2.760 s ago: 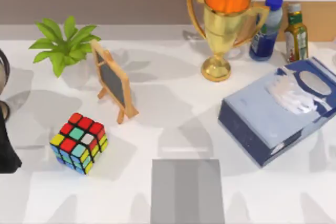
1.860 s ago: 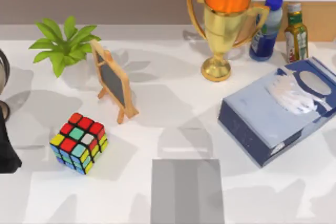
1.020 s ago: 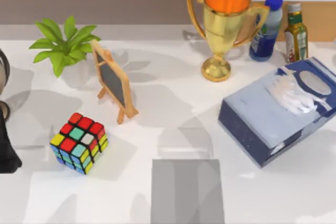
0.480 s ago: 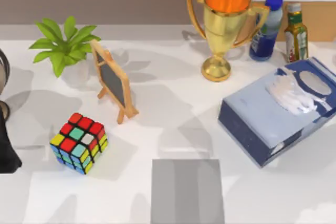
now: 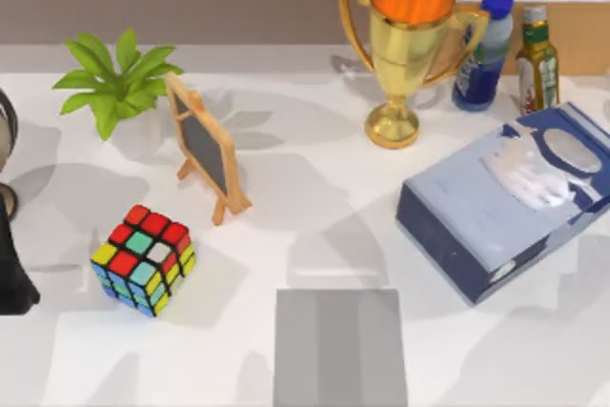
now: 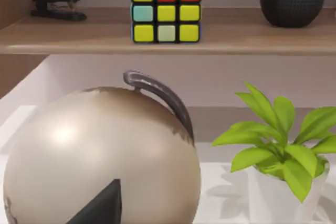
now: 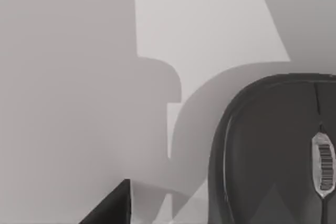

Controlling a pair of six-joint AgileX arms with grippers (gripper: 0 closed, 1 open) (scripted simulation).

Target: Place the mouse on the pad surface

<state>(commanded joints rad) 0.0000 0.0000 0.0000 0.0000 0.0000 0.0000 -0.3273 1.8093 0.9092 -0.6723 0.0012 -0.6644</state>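
The grey pad (image 5: 339, 348) lies flat at the table's front edge, near the middle, with nothing on it. The dark grey mouse (image 7: 273, 150), with its scroll wheel showing, rests on the white table close under my right wrist camera. A dark part of my right gripper (image 7: 111, 207) hangs over bare table just beside the mouse, apart from it. My left arm (image 5: 10, 269) is parked at the table's left edge.
A Rubik's cube (image 5: 143, 259) sits left of the pad, with a small blackboard (image 5: 205, 145) and a plant (image 5: 114, 83) behind it. A gold trophy (image 5: 405, 45), two bottles (image 5: 481, 50) and a blue tissue box (image 5: 510, 197) stand at the right. A globe (image 6: 100, 156) looms by the left wrist.
Shadows on the table's right and front right have shifted. The pad, the cube and the other objects have not moved, and the left arm stays put.
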